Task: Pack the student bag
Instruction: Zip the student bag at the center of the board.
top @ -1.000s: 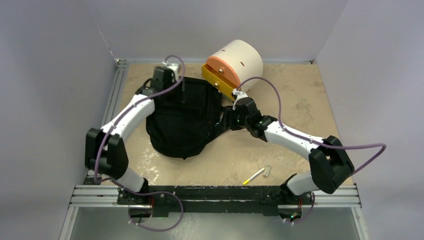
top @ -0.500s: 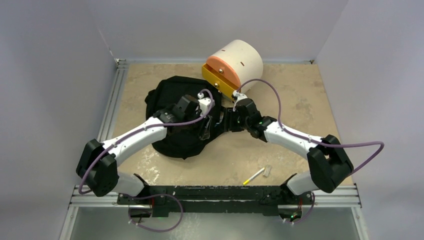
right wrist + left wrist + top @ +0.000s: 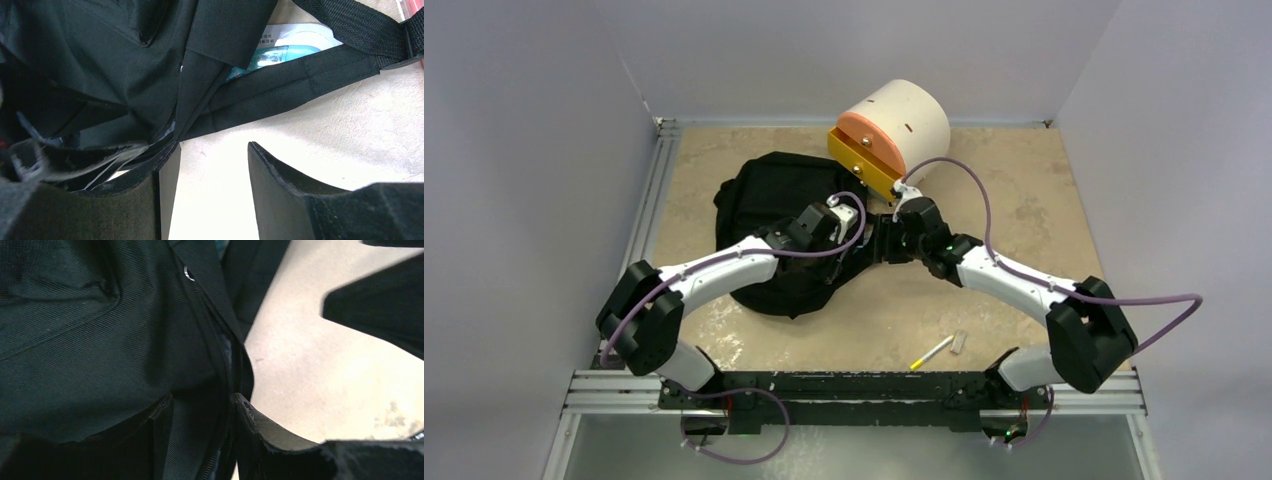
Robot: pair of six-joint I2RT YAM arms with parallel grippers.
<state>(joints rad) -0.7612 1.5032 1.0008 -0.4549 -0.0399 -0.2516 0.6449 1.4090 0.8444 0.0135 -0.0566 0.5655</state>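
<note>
The student bag (image 3: 769,215) lies flat on the worktop (image 3: 1024,200), left of centre, its shoulder strap (image 3: 310,75) trailing off its right side onto the bare surface. A zip seam (image 3: 215,340) runs along that right edge, and both arms meet there.

The left end effector (image 3: 202,400) sits astride the seam, one finger on the fabric panel and the other at the edge where the bag meets the worktop. The fingers are apart with the zip ridge between them, but I cannot tell whether they already pinch it. The right end effector (image 3: 212,147) is open with only bare worktop between its fingers. One finger (image 3: 150,200) hovers near the bag's edge, where something pale and blurred shows.

This looks like the opening step, spreading the mouth before anything goes in. To do it well, the left end effector should take a deep bite on one lip only, not on both layers, or the mouth will be held closed. The fabric is soft and will sag, so the lip wants lifting as well as pulling. The right end effector should catch the opposite lip rather than the strap, which lies just beside it and is easy to grab by mistake.

A teal and white packet (image 3: 285,47) shows under the strap. A yellow pen (image 3: 932,351) and a small grey piece (image 3: 959,341) lie near the front edge, well apart from the bag. The cream drawer box (image 3: 894,125) stands behind it.
</note>
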